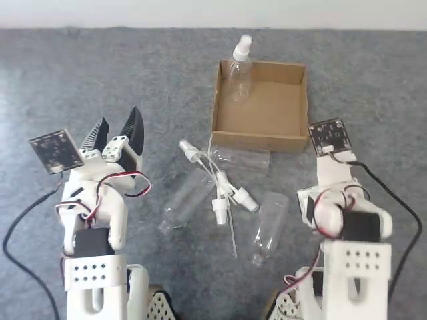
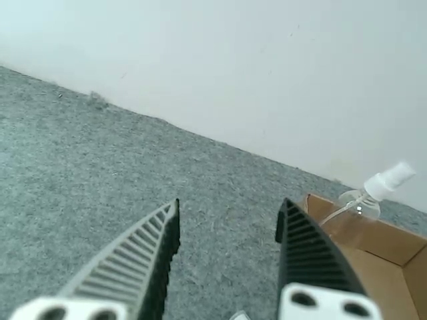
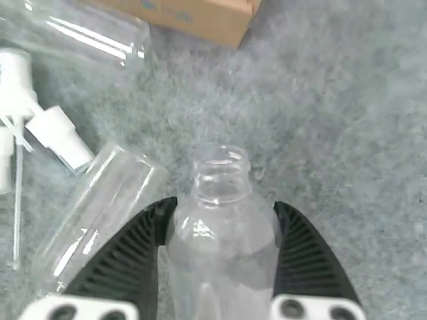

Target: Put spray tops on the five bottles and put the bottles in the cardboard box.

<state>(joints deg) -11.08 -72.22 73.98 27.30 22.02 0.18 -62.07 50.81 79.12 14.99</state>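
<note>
Sitting between the ribbed black fingers of the right gripper (image 3: 225, 205) is a clear plastic bottle with a bare, open neck (image 3: 220, 230). The fingers press on its shoulders from both sides, so I take it as grasped, and it is lifted off the grey carpet (image 1: 80, 80). Its long axis runs along the fingers, with the neck pointing away from the wrist, toward the near corner of the brown cardboard box (image 1: 260, 141).

Just beside it, on the side toward the other arm, a second clear bottle (image 1: 268, 227) lies on the carpet. Beyond that, the loose white spray tops with thin dip tubes (image 1: 243, 198) are scattered between the two arms. A third topless bottle (image 1: 183, 200) lies slantwise among them, and a fourth (image 1: 243, 160) lies along the box's near wall. One bottle that already has its white spray top (image 1: 239, 77) leans in the far corner of the box.

The left gripper (image 1: 120, 117) is spread wide with nothing in it, raised over the carpet and aimed at the far wall. The spray tops lie off to its right, between it and the occupied right gripper. Being empty, it is likely the arm to fetch a top. The fit then depends on lining the dip tube up with the held bottle's neck.
</note>
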